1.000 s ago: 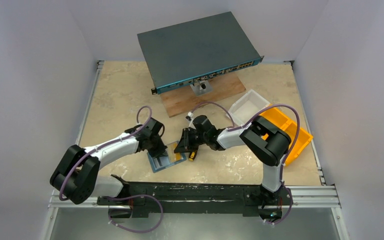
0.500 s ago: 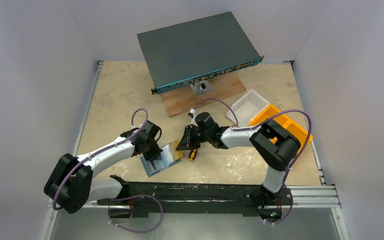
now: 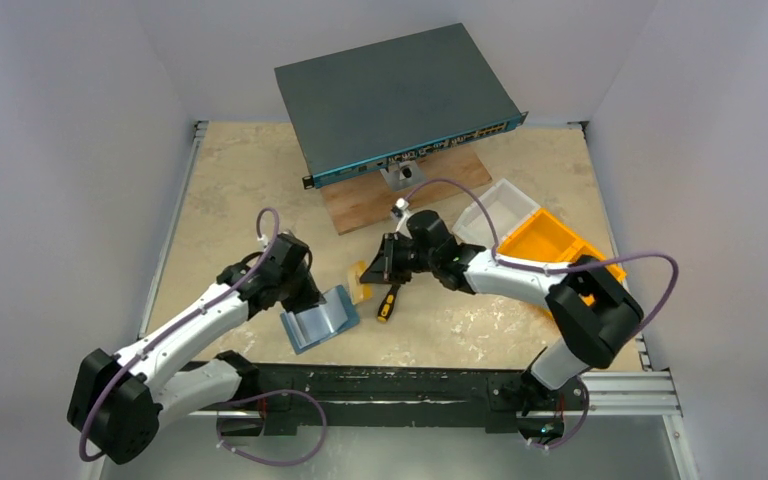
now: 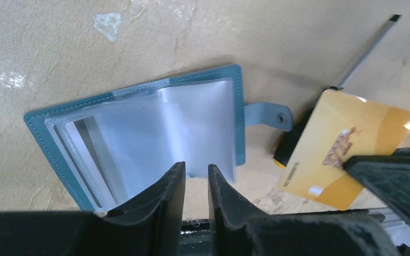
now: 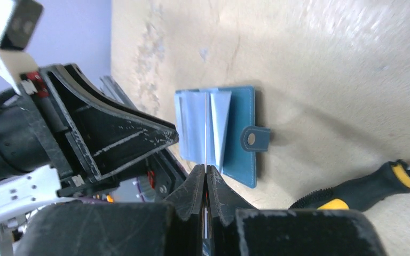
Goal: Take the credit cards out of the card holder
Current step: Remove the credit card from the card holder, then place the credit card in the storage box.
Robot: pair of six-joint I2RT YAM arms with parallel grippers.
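Note:
The teal-blue card holder [image 3: 318,318] lies open on the table, its clear sleeves fanned up; it also shows in the left wrist view [image 4: 139,133] and the right wrist view [image 5: 240,133]. My right gripper [image 3: 375,272] [image 5: 206,173] is shut on a yellow credit card [image 3: 361,283] [image 4: 336,154], held clear of the holder to its right and seen edge-on in the right wrist view. My left gripper [image 3: 300,297] [image 4: 196,169] hovers over the holder, jaws nearly together with a narrow gap and nothing between them.
A black-and-yellow screwdriver [image 3: 387,303] [image 5: 363,186] lies just right of the holder. The dark network switch [image 3: 390,95] sits on a wooden board [image 3: 440,185] at the back. A white tray [image 3: 495,215] and an orange bin [image 3: 560,250] stand at the right.
My right gripper has drawn the yellow card out of the holder and moved up and right with it. My left gripper has come off the holder and moved up.

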